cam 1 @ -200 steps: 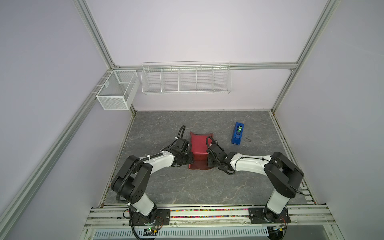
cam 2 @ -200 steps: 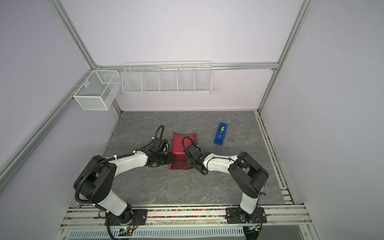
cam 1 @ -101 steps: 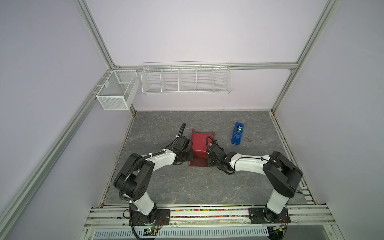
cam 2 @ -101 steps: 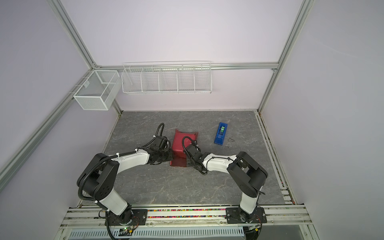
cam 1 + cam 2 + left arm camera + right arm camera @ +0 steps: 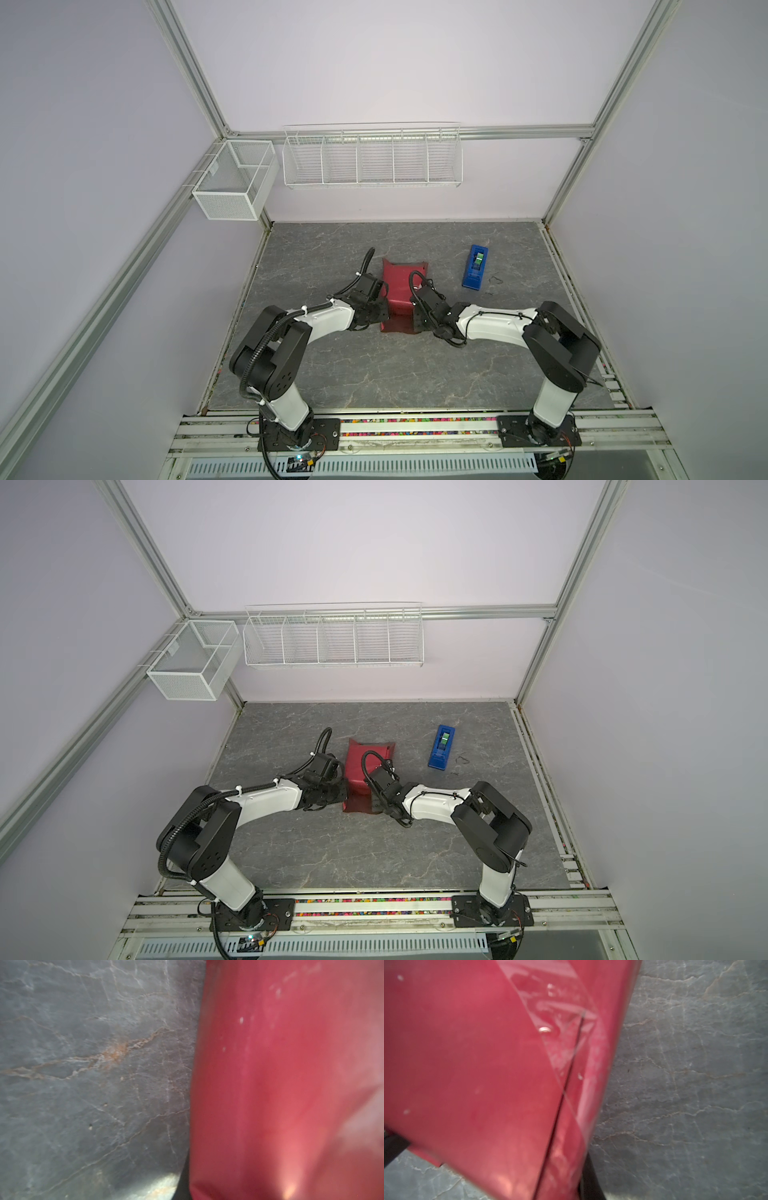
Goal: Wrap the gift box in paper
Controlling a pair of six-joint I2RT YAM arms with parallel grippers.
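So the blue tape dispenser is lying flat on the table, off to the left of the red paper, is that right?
Not quite. The blue tape dispenser does lie flat on the table, but it is off to the right of the red paper, not the left, with bare table between them. Both top views show this.

Glossy, creased maroon-red paper [image 5: 401,291] lies mid-way across the grey table [image 5: 374,374]. It is closed into a sleeve, its seam taped on top, the far end flaring open. The gift box is hidden.
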